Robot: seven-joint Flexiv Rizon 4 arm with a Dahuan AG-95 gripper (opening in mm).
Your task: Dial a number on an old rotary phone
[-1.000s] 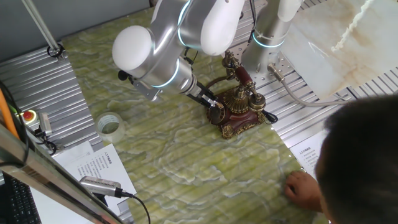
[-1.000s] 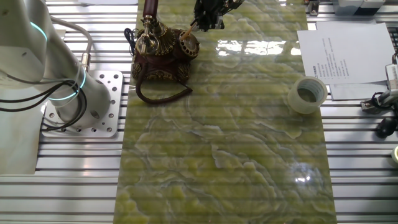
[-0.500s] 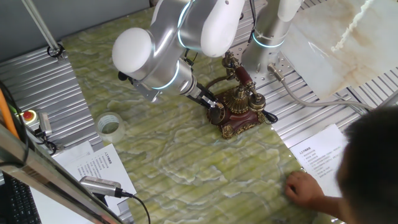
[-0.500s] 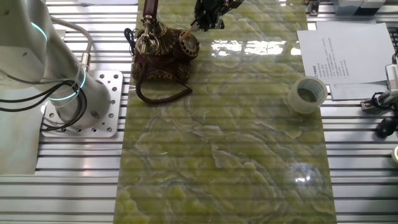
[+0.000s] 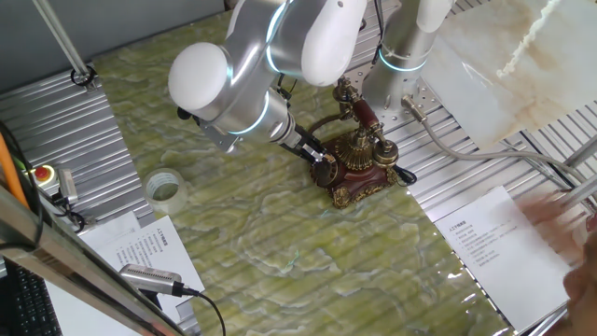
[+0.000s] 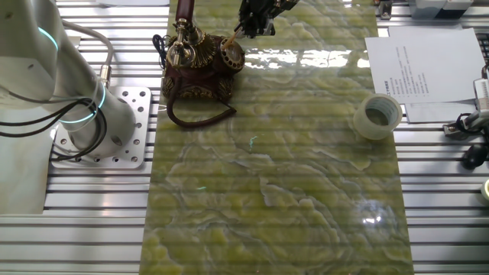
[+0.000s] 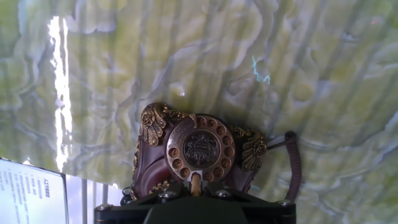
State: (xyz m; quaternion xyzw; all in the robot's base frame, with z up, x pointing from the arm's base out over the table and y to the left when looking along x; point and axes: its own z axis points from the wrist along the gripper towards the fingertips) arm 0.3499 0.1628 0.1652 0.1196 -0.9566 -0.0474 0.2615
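Phone: old rotary phone (image 5: 359, 161) sits on the green marbled counter (image 5: 280, 243), handset cradled.
End effector (image 7: 196, 185): tip at the dial's rim; finger spread unclear.
Progress: dialing apparently underway; digits remain.

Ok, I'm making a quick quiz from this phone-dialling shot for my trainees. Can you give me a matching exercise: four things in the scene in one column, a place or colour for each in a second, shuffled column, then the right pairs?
Things:
1. rotary phone
2. tape roll
3. printed sheet
4. phone cord

Places or colours:
A. clear ring, standing alone on the green mat
B. dark loop trailing on the mat beside the phone's base
C. white, at the mat's edge
D. red-brown with gold trim, gripper at its dial

Pairs: 1-D, 2-A, 3-C, 4-B
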